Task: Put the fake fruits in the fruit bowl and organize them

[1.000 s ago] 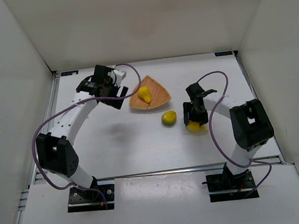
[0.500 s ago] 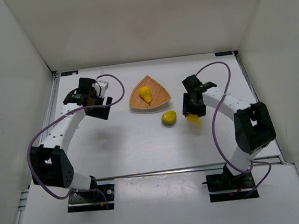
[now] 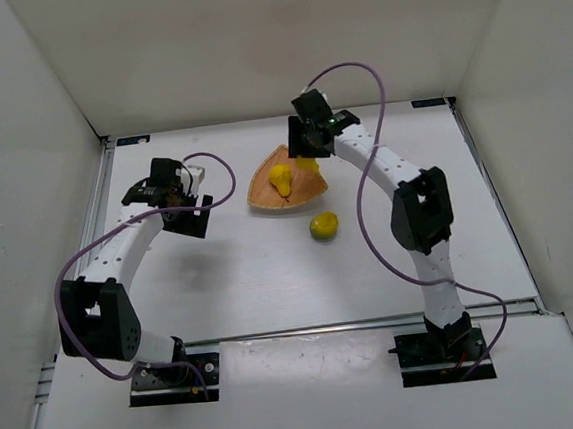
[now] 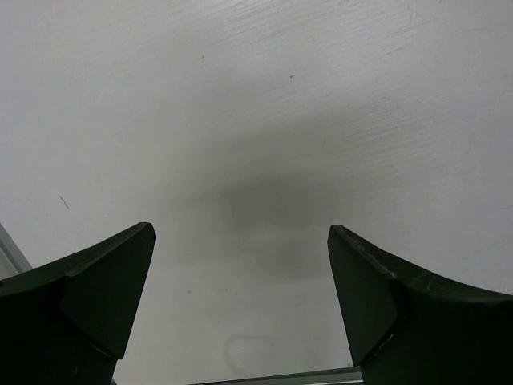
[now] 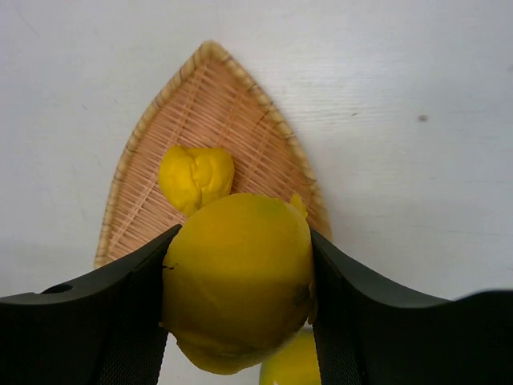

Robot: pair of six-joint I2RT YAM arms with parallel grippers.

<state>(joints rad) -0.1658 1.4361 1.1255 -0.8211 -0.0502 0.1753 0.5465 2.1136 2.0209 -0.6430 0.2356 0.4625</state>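
The wooden fruit bowl [image 3: 304, 186] sits at the table's far centre and holds one yellow pear [image 3: 280, 180]. My right gripper [image 3: 307, 158] hangs over the bowl's far right side, shut on the second yellow pear [image 5: 236, 281], which is held above the bowl [image 5: 210, 88] and beside the pear lying in it [image 5: 196, 176]. The green-and-yellow citrus [image 3: 323, 225] lies on the table just in front of the bowl and shows under the held pear in the right wrist view [image 5: 292, 366]. My left gripper [image 3: 191, 220] is open and empty over bare table [image 4: 239, 233], left of the bowl.
White walls enclose the table on the left, back and right. A metal rail [image 3: 100, 206] runs along the left edge near my left gripper. Purple cables loop from both arms.
My right arm has carried the yellow pear from the table's right side up and left to above the bowl. My left arm has drawn back left, away from the bowl.
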